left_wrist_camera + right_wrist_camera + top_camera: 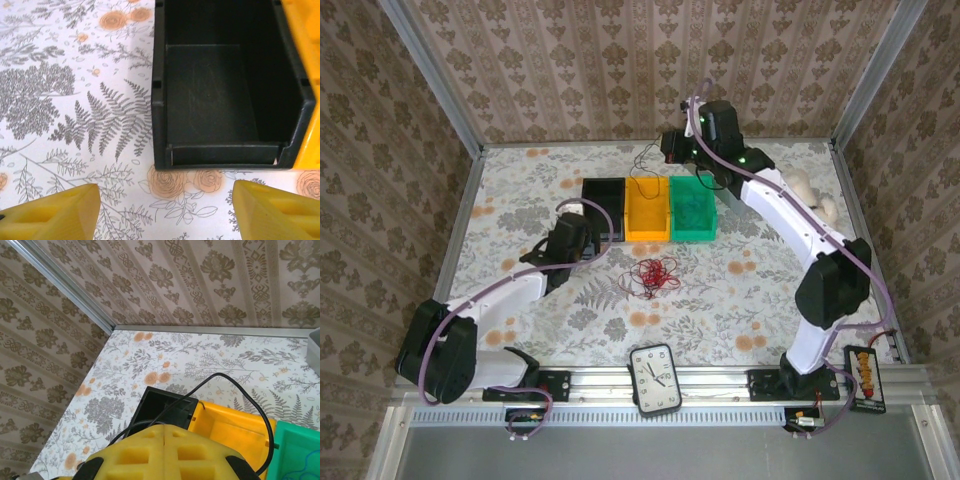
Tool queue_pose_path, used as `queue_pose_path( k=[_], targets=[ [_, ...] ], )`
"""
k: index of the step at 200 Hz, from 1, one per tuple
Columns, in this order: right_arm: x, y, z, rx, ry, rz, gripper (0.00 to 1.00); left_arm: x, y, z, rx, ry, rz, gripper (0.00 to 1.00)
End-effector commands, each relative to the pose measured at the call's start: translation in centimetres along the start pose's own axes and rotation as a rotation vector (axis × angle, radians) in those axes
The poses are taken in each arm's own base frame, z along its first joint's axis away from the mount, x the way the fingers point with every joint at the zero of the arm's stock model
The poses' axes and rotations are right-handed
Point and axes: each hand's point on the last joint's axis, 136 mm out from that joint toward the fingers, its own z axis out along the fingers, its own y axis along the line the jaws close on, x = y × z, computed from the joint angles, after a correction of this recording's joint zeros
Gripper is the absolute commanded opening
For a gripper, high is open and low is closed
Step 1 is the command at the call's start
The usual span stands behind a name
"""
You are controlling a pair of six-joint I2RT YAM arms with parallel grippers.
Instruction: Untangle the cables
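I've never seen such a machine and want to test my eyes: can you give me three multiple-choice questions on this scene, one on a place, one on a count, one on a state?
1. Where is the red cable? A in a bin; B on the table, near the yellow bin; C on the wall.
2. How many bins stand in the row? A two; B four; C three.
3. The right fingers are: A shut on a black cable; B wide open; C shut on the red cable.
Answers: 1 B, it lies loose there. 2 C, black bin, yellow bin, green bin side by side. 3 A, they meet and the cable loops out from them.
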Motion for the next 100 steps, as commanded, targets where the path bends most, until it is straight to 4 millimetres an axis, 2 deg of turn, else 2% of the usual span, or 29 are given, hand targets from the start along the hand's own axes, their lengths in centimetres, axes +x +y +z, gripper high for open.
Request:
queue_pose_path(
  k=[1, 18, 60, 100],
  targets=[
    [2.1, -0.3, 2.0, -0.001, 0.07, -0.005, 0.0, 0.5, 1.3, -0.1, -0.051, 0.011, -0.055, 0.7],
    [3.5, -1.3, 3.1, 0.022, 0.098, 0.007, 0.0, 0.6, 1.4, 0.1, -0.053, 0.015, -0.064, 0.7],
    [9.2, -3.9, 5.7, 0.083, 0.22, 0.044, 0.0, 1.0, 1.2, 0.5, -0.045, 0.029, -0.068, 0.7],
    [11.8, -4.6, 6.9, 0.128, 0.278, 0.031, 0.01, 1.0, 0.8, 0.3, -0.028, 0.03, -0.059, 0.7]
  ],
)
